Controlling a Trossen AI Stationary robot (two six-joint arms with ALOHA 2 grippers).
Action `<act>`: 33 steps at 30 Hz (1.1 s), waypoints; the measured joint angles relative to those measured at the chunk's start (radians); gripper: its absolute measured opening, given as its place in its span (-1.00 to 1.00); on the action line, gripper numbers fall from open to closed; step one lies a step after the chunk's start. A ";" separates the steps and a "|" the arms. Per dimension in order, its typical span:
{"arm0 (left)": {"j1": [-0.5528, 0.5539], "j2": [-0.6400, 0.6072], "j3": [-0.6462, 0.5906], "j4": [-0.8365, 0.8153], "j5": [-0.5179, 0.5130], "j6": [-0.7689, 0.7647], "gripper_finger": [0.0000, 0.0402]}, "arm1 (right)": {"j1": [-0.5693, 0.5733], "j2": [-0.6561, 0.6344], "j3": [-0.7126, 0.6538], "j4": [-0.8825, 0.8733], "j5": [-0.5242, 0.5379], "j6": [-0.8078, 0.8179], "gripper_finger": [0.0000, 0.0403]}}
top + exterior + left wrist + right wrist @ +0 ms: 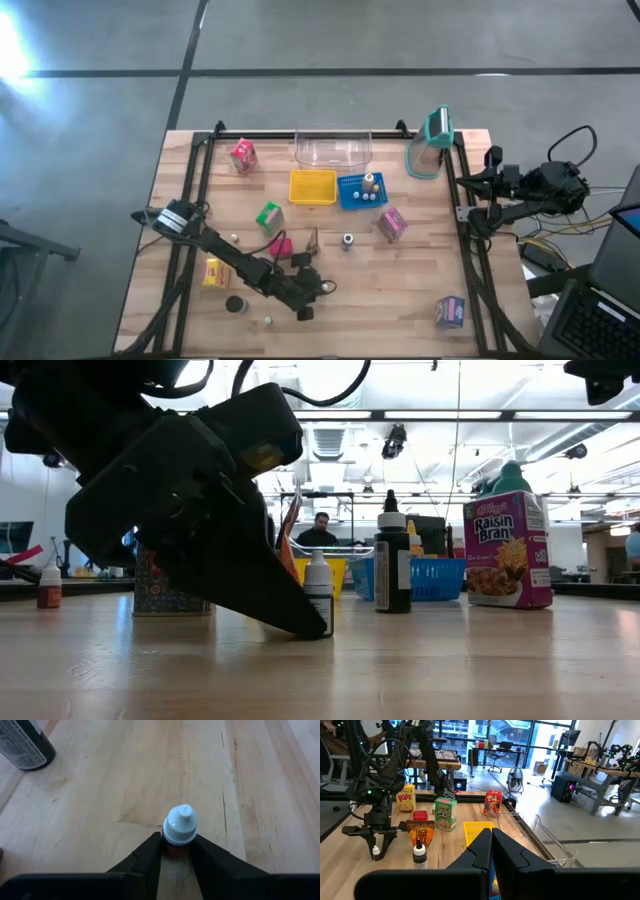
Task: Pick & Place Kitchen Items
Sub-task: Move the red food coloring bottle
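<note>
Left gripper [176, 851] is down low at the near side of the bench [125, 780], jaws drawn in snug on either side of a little dropper bottle [180, 826], white cap poking up between the two dark fingers [150, 857], bottle standing on the wood. Just ahead of the jaws there is bare plank, nothing blocking; off to one side stands a dark bottle [25, 745] with a printed label, well clear. The low view adds what the wrist camera misses: the big dark gripper body leaning over the small white-capped bottle, the taller dark bottle close beside it, a Raisin Bran carton [505, 560] further off, and the blue basket [430, 578] behind. From above, the scatter shows: green carton [268, 216], pink carton [243, 155], yellow carton [215, 272] behind the arm, a dark disc [235, 304] and a tiny white ball [268, 320] near the jaws, and the yellow basket [312, 186]. Right gripper [491, 837] waits above the bench's right margin, jaws pressed together, holding nothing.
</note>
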 joint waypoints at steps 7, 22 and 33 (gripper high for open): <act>-0.001 0.000 0.000 0.005 -0.002 0.010 -0.51 | 0.000 0.000 0.000 0.000 0.000 0.000 -0.96; 0.003 -0.001 0.000 0.009 0.000 0.053 -0.35 | 0.000 0.000 0.000 0.000 0.000 0.000 -0.96; 0.014 -0.001 0.000 0.029 0.005 0.081 -0.36 | 0.000 0.000 0.000 0.000 0.000 0.003 -0.96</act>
